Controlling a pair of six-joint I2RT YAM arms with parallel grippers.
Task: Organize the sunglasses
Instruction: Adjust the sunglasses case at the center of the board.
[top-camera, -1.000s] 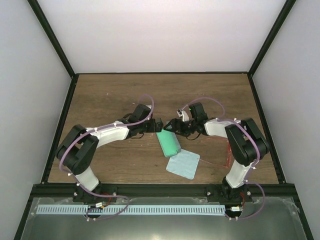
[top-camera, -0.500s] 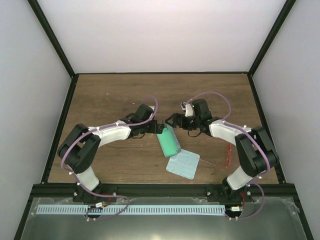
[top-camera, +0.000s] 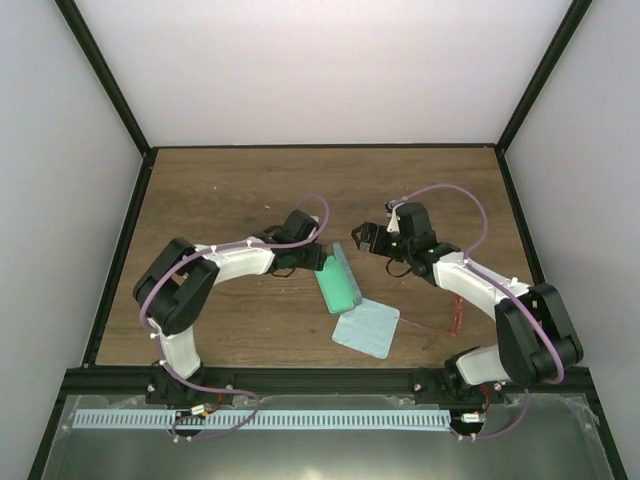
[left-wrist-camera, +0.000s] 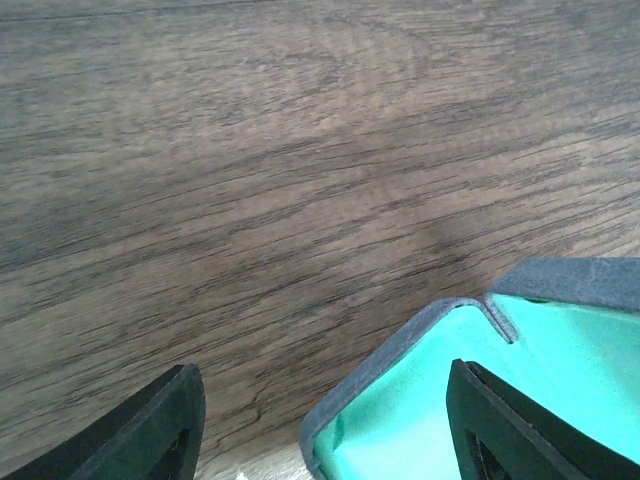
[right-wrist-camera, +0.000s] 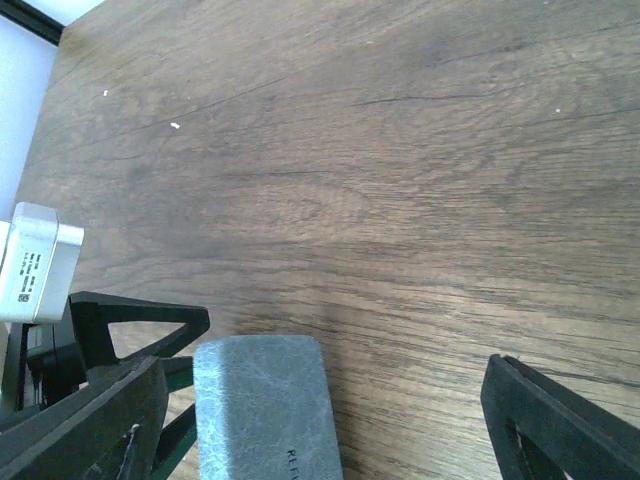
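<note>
The top external camera is fixed above and behind the arm bases, facing down and forward over the whole desk (top-camera: 220, 190). The left wrist camera looks past the left end effector (left-wrist-camera: 322, 380), very close to the desk. The right wrist camera looks past the right end effector (right-wrist-camera: 322, 400) from farther off. All three views share the open case (top-camera: 337, 280).

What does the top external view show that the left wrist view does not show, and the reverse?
Only the top external view: the sunglasses, the pale blue cloth and the right gripper. Only the left wrist view: the notch in the rim of the case, close up. Both: the wooden table, the case's green inside, and the open left gripper.
</note>
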